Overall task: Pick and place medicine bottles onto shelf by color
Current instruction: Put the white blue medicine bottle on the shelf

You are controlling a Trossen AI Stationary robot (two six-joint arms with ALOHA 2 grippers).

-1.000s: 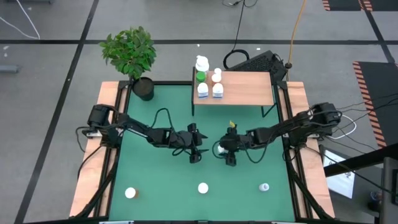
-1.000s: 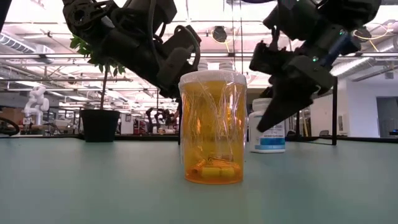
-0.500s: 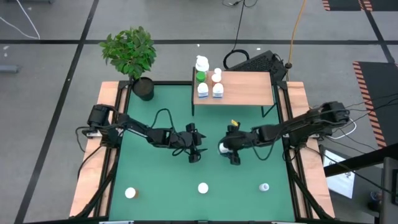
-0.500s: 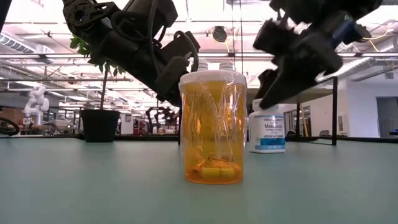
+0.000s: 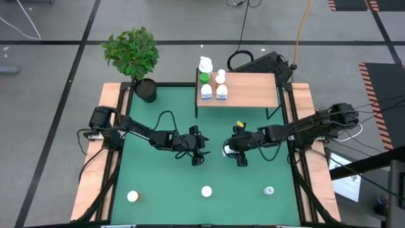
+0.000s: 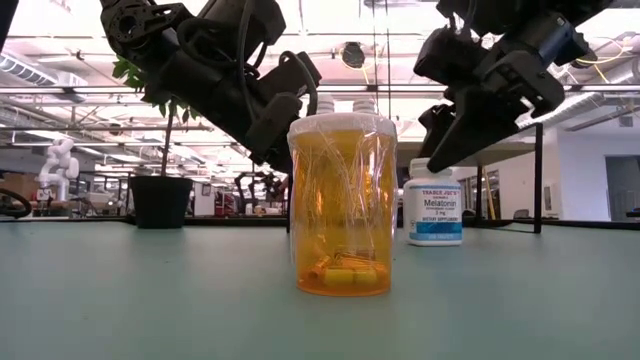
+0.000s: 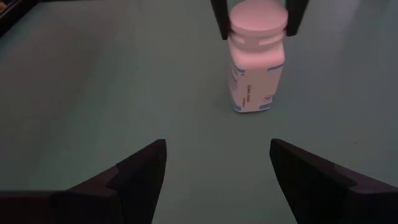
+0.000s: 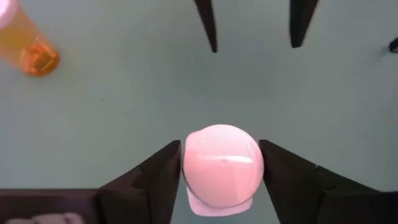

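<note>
Right gripper (image 8: pixel 217 171): fingers flank the white melatonin bottle's (image 6: pixel 434 212) cap mid-mat, touching or just beside; grip unclear.
Left gripper (image 7: pixel 217 162): fingers apart, empty, facing that bottle.
Shelf (image 5: pixel 250 89): 6 bottles at left end.

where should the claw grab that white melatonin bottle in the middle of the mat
By its round white cap, coming down at a slant. The melatonin bottle stands upright with free mat around it, and the right claw already straddles the cap from above, fingers on either side.
</note>
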